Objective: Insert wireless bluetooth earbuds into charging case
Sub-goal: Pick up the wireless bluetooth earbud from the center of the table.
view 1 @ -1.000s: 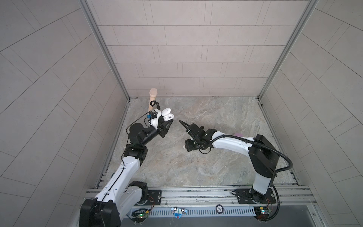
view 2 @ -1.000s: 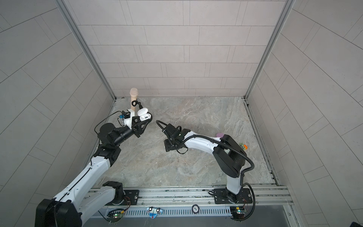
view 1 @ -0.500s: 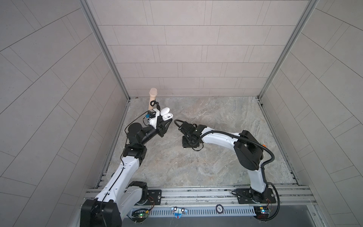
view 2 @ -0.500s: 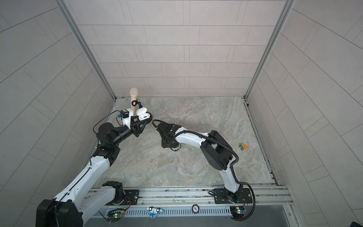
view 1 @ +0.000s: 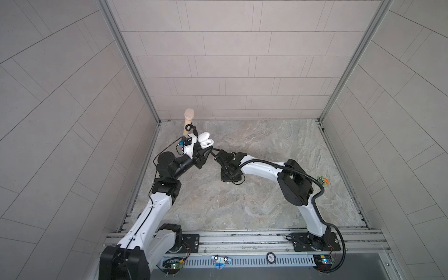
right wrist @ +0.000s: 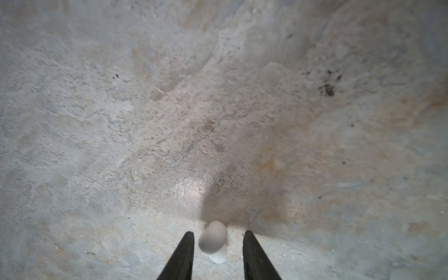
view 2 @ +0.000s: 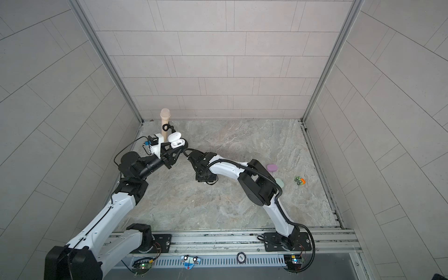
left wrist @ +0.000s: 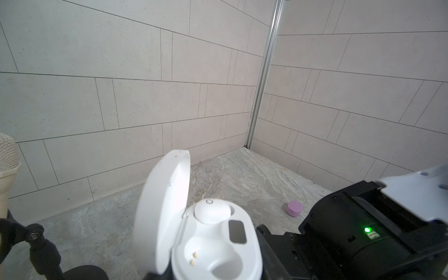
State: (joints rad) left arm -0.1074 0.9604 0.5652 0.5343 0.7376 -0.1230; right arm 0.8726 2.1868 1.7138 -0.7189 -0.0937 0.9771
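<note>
The left gripper clamps the open white case — the right gripper stands narrowly open, straddling a white earbud.

Marble tabletop; white earbud, white case

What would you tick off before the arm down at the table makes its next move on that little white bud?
1. The loose white earbud lies between the fingers of the right claw: ok.
2. The right claw is closed on it: not ok, a gap shows on either side.
3. The left claw holds the white case clear of the table: ok.
4. The case lid is open: ok.
5. The empty slot is free, beside the seated earbud: ok.
6. The loose bud is turned the right way for the slot: cannot tell, it is blurred.
</note>
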